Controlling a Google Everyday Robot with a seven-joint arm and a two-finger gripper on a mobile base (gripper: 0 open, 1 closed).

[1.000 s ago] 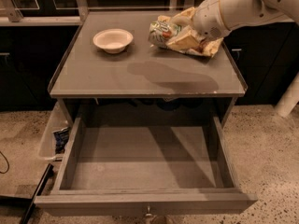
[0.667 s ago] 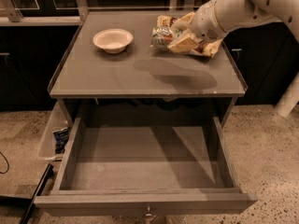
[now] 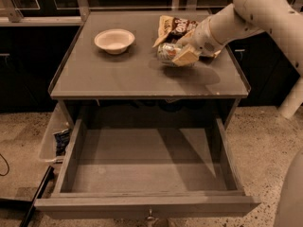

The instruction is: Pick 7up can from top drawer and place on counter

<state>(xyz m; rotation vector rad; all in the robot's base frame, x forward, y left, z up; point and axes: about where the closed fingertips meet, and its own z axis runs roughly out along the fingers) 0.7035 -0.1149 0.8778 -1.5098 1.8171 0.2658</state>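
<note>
7up can (image 3: 166, 52) clamped in pincer (image 3: 179, 56), now shifted forward from snack bag (image 3: 174, 26), low over counter (image 3: 118, 74).

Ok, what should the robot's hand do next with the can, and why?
Probably lower the hand a little and set the 7up can down on the counter. The hand grips the can over the counter, beside the snack bag, and the top drawer is empty.
</note>
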